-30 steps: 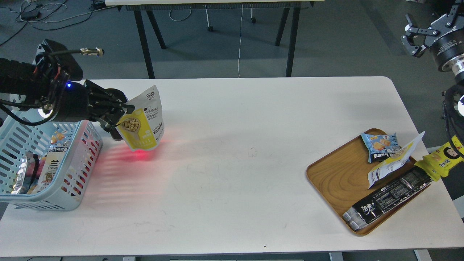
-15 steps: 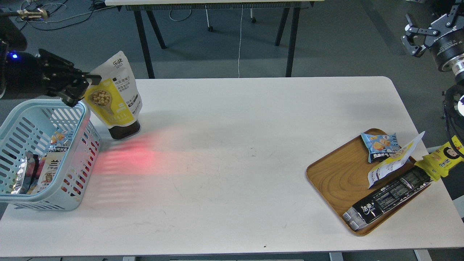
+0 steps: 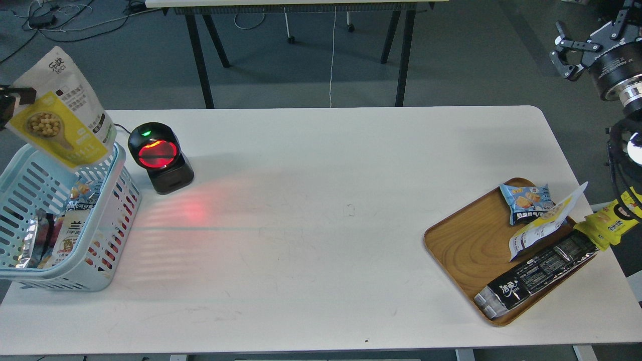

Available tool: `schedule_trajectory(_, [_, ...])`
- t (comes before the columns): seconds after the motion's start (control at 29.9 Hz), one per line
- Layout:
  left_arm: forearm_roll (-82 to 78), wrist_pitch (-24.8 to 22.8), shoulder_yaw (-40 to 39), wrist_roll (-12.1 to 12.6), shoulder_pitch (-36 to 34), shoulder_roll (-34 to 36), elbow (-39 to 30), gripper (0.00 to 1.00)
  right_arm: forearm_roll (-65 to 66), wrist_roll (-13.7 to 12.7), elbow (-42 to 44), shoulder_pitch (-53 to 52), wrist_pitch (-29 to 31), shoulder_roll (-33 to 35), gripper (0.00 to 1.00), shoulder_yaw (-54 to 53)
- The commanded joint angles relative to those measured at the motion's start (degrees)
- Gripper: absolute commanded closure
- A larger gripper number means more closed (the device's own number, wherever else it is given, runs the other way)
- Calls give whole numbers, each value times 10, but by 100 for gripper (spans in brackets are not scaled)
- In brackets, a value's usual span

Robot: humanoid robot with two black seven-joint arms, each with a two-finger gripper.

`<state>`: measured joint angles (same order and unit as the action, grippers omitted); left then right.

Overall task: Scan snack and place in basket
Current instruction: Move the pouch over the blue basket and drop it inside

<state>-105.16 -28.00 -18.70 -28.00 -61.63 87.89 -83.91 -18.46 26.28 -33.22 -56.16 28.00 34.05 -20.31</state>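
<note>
The snack point(image 3: 57, 110), a yellow-and-white pouch with round beige nuts pictured, hangs tilted in the air over the far rim of the light blue basket point(image 3: 108, 220) at the table's left end. My left gripper point(image 3: 14, 100) shows only at the left edge of the view and is shut on the pouch's left side. My right gripper point(image 3: 589, 37) is open and empty, high at the top right, off the table. The black barcode scanner point(image 3: 160, 156) glows red just right of the basket.
The basket holds several packets. A wooden tray point(image 3: 461, 245) at the right holds a light-blue packet point(image 3: 526, 200), another yellow-and-white pouch point(image 3: 544, 223) and a long black packet point(image 3: 536, 273). A yellow packet point(image 3: 609, 223) lies at the table's right edge.
My left gripper has carried the snack up and to the left, away from the scanner's front and over the basket. The scanner is now uncovered. The right arm has barely moved.
</note>
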Motion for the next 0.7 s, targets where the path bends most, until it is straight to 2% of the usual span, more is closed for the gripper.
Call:
schedule_trajectory(0.0, [2, 0, 15, 0, 0, 8, 8, 100, 0, 0, 0, 0, 0, 0, 1, 0])
schedule_trajectory(0.3, [2, 0, 71, 0, 0, 15, 16, 100, 0, 0, 0, 0, 0, 0, 1, 1])
schedule_trajectory(0.57, [12, 0, 85, 0, 1, 11, 16, 80, 0, 1, 0, -2, 0, 1, 1, 1])
schedule_trajectory(0.6, [20, 0, 85, 0, 1, 10, 16, 74, 0, 1, 0, -2, 0, 1, 1, 1])
schedule_trajectory(0.67, [51, 0, 84, 0, 1, 4, 16, 48, 0, 1, 0, -2, 0, 1, 1, 1])
